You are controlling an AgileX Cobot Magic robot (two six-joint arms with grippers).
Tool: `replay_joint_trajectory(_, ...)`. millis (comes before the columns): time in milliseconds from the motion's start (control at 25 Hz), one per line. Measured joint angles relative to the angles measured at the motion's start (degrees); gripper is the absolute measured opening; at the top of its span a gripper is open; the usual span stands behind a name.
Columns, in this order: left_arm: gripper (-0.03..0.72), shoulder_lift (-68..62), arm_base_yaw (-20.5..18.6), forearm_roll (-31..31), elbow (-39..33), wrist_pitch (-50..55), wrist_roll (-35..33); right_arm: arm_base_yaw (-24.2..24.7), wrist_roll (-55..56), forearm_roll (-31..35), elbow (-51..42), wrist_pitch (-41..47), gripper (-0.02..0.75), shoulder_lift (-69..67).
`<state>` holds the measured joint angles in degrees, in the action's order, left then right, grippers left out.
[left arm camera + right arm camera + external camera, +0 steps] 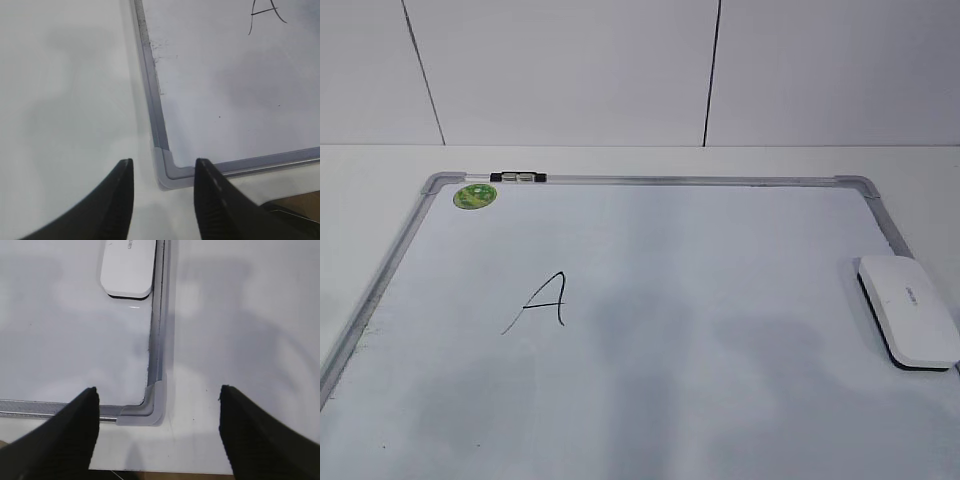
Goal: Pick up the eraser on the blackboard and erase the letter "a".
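Black, tapered fingers of the left claw (162, 200) fill the bottom of its wrist view, parted by a moderate gap and holding nothing, poised above the rounded grey plastic corner of the blackboard (235, 90) and the matte white counter (65, 100) beside it. Across the way the right claw (157, 435) stands spread very wide, also empty, hanging over the opposite near corner of the same board, where the ribbed grey metal frame meets a curved corner cap. On the glossy white writing surface, close against the right-hand frame rail, lies the eraser (908, 310), a flat oblong white plastic block with rounded corners, a thin black felt edge showing beneath it and small grey print on top. Left of the board's middle sits the only handwritten mark, the letter "a" (542, 302), drawn in thin black strokes as an angular capital with a long tail. A round green sticker (475, 195) marks the far left corner, beside a small black-and-clear clip (518, 177) on the frame
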<state>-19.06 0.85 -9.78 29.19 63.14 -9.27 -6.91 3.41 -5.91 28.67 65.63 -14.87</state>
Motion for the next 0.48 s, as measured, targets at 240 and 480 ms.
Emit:
replay_joint_trajectory(240, 0.306, 0.0, 0.0, 0.0, 0.0, 0.0, 0.0, 0.0, 0.0, 0.0, 0.0, -0.1, 0.593, 0.0)
replay_joint_trajectory(480, 0.291, 0.0, 0.0, -0.2, 0.0, 0.0, 0.0, 0.0, 0.0, 0.0, 0.0, -0.2, 0.593, 0.0)
